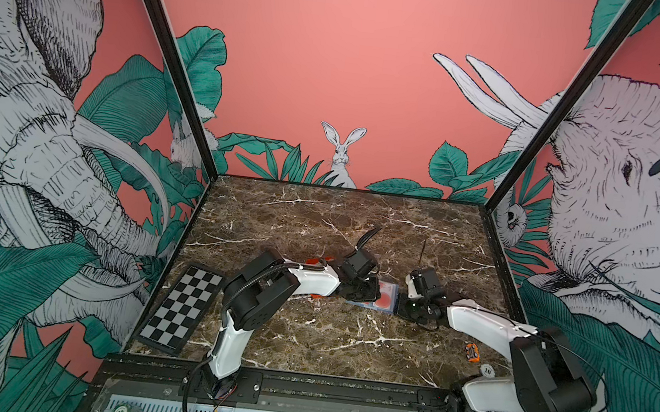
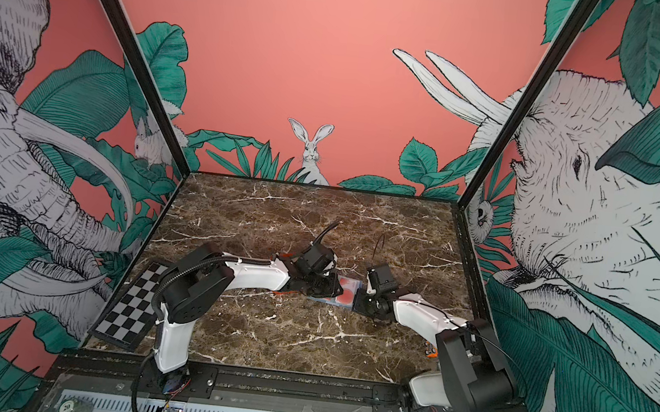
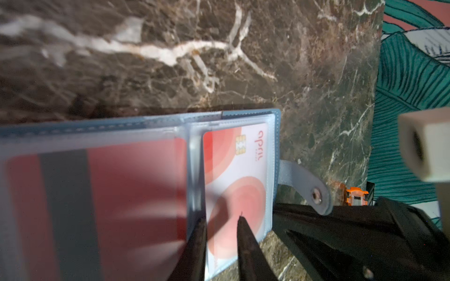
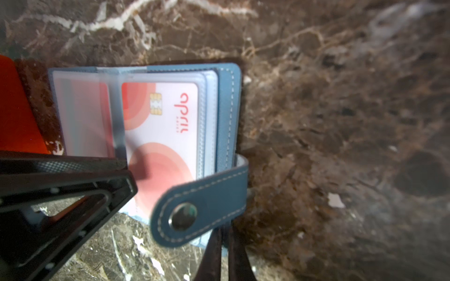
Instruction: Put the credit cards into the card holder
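**A:** Card holder, where is it and what state?

**B:** Open flat on the marble table, centre of frame in both top views, between the two grippers. Two credit cards show inside its clear sleeves.

**A:** Which ones?

**B:** White chip card is in the sleeve on the snap tab side and looks fully seated. Striped red card is in the leaf across the fold. It's blurry but seems to be in too. More sleeves are stacked under the white one; I can't see what's in them.

**A:** Any cards left outside?

**B:** Can't tell. Orange tray sits just left of centre in a top view, mostly behind the left forearm, so its contents are hidden.

**A:** Claws?

**B:** Left gripper has its jaws a narrow gap apart, tips over the end of the white card, clamping nothing I can see. Right gripper is clenched at the holder's rim under the tab. It looks like it's pinning the cover, but the tab hides the contact.

**A:** Progress call?

**B:** Late stage, I'd say, with at least two cards in. What's left is whatever the tray holds, if anything.
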### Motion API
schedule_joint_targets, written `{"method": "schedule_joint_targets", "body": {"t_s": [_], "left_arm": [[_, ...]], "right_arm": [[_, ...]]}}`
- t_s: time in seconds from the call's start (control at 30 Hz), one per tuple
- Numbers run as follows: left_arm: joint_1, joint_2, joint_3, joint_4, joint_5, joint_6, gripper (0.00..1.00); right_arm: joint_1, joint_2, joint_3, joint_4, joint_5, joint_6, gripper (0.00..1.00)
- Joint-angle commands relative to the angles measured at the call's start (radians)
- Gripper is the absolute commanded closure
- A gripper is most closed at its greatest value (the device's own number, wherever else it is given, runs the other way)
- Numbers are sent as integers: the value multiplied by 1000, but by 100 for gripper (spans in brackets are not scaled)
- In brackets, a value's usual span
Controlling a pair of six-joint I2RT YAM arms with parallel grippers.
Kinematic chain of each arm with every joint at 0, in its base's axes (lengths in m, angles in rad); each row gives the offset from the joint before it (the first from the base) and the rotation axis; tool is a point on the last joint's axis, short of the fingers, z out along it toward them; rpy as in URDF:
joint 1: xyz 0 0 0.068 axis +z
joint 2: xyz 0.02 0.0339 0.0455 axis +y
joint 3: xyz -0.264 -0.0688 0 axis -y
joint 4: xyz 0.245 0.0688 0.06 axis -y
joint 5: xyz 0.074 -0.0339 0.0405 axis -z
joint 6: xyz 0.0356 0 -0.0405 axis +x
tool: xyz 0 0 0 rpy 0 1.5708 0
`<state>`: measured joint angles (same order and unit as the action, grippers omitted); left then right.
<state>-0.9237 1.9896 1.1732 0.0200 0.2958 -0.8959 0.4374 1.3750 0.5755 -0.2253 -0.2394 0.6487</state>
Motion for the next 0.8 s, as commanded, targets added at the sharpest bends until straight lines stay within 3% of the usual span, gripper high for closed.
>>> {"method": "schedule_joint_targets", "body": {"t_s": [0.0,0.47,0.77], "left_arm": [[-24,-27,-42,14,11,-29,76],[-162,-30,-78,96,-24,-114,75],[-179,-117,-114,69,-71,-74,76]], "right_arm": [[-3,-61,-25,-43,19,10,90],[-2,-315,-119,-222,88,35,85],[-3,-544,-138,-396,126,44,79]]}}
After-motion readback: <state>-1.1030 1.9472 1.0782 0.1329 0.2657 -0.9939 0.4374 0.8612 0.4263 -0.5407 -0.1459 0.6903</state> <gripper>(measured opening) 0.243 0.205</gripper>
